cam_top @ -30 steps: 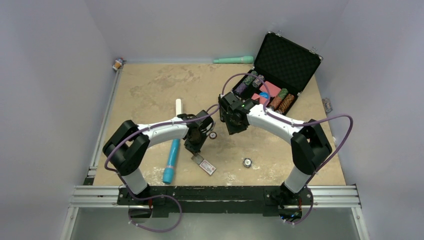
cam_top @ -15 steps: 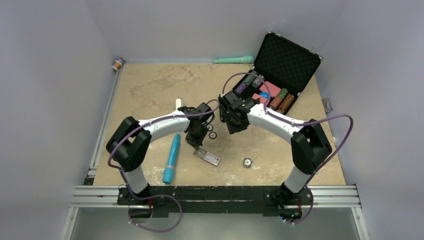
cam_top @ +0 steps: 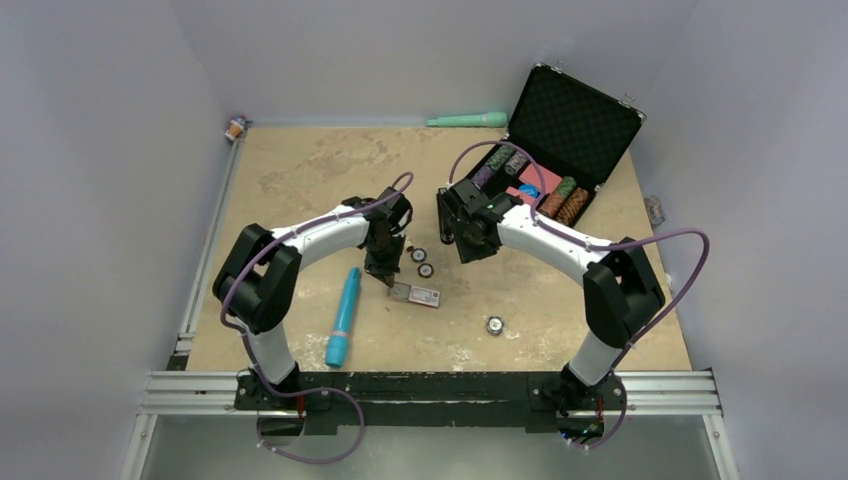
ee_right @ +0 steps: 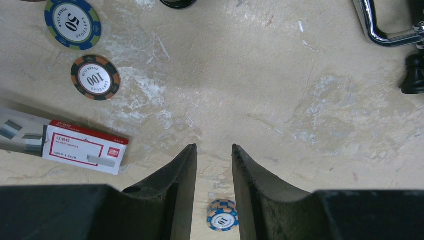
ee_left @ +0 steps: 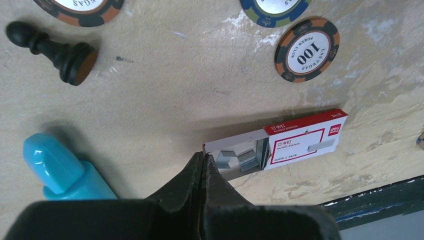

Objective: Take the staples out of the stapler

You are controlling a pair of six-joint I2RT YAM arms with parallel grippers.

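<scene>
Left gripper (ee_left: 201,162) is seen closed, lower centre, tips at red-and-white cardboard staple box (ee_left: 300,140) open end. Right gripper (ee_right: 214,152) is held partly apart.

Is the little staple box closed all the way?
No, the staple box has its tray slid partly out, with staples showing.

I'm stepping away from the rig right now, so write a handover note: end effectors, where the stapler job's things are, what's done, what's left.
Left end effector: shut, tips at the open end of the staple box; whether it pinches the tray, cannot tell.
Right end effector: open, empty, over the table.
Stapler: partly in view, beside the right gripper.
Staple box: lies between the arms, tray slid partly out.
Done: nothing evident.
Left: open the stapler, remove its staples.
</scene>
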